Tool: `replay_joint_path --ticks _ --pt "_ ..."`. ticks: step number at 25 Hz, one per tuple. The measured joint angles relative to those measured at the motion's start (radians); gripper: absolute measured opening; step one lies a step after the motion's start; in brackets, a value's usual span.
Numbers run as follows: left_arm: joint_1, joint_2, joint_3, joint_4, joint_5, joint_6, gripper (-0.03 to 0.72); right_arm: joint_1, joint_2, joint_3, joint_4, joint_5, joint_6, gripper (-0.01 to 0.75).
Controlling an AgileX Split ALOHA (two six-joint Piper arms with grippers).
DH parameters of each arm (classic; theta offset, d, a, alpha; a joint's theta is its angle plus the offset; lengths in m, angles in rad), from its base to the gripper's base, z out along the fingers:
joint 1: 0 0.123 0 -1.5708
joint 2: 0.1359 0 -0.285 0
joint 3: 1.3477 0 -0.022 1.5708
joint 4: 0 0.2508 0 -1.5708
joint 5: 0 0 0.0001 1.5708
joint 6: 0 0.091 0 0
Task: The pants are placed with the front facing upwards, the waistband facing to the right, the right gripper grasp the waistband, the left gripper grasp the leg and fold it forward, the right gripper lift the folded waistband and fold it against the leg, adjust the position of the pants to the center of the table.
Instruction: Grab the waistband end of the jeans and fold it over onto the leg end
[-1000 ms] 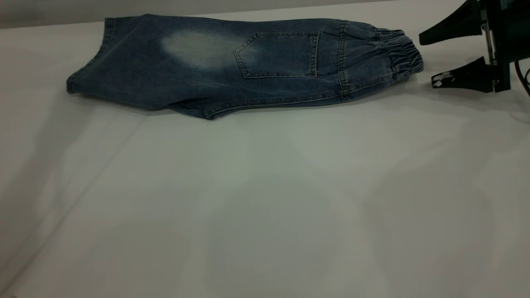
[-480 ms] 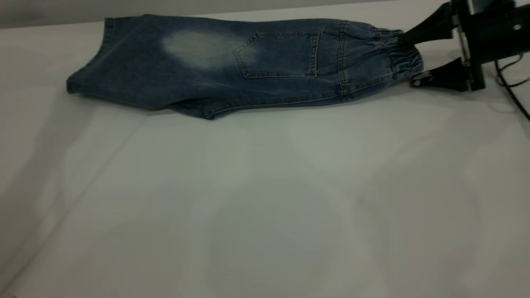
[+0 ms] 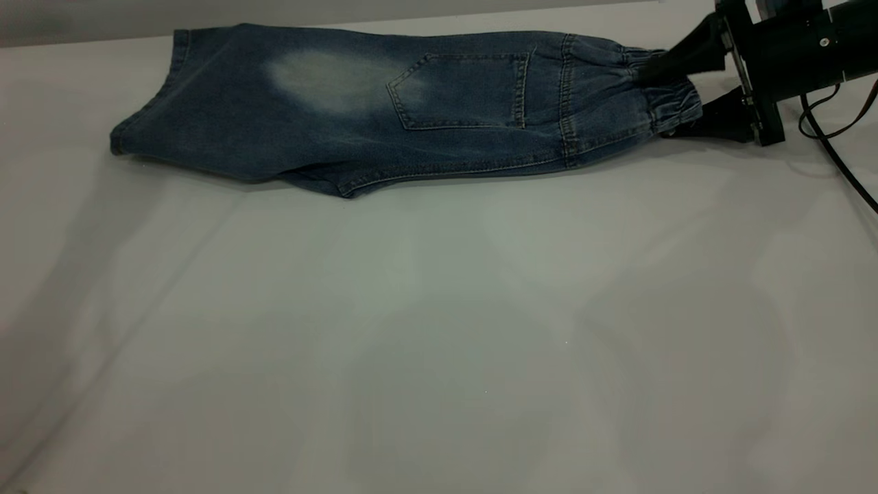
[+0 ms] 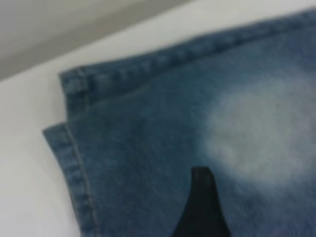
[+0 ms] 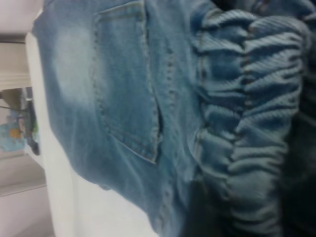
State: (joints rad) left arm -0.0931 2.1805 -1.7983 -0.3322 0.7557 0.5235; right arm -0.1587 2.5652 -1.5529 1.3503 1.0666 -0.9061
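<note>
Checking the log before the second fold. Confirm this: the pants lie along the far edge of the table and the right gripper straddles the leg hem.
Wrong on one point: the right gripper straddles the waistband, not the leg hem, per the exterior view. The pants do lie along the table's far edge.

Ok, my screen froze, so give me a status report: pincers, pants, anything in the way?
Right pincer open, straddling the waistband. Left pincer over the leg end, grip unclear. Pants folded lengthwise at the table's far edge. Nothing in the way.
</note>
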Motion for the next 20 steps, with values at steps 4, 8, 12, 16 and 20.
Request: replay_joint_path --ticks 4,8,12,16,20 --pt "-0.049 0.000 0.000 0.006 0.009 0.009 0.493 0.000 0.000 0.000 -0.002 -0.004 -0.004 0.205" --pt "-0.116 0.000 0.000 0.045 -0.011 0.016 0.493 -0.001 -0.008 0.000 -0.006 -0.004 -0.015 0.083" --pt "-0.173 0.011 0.000 0.046 -0.055 -0.009 0.493 -0.001 -0.023 0.000 -0.005 0.015 -0.015 0.048" --pt "-0.206 0.051 -0.001 0.044 -0.065 -0.012 0.493 0.000 -0.052 0.000 0.001 0.031 -0.015 0.048" --pt "-0.219 0.109 -0.007 0.042 -0.079 -0.033 0.493 0.000 -0.078 -0.001 -0.006 0.037 -0.015 0.048"
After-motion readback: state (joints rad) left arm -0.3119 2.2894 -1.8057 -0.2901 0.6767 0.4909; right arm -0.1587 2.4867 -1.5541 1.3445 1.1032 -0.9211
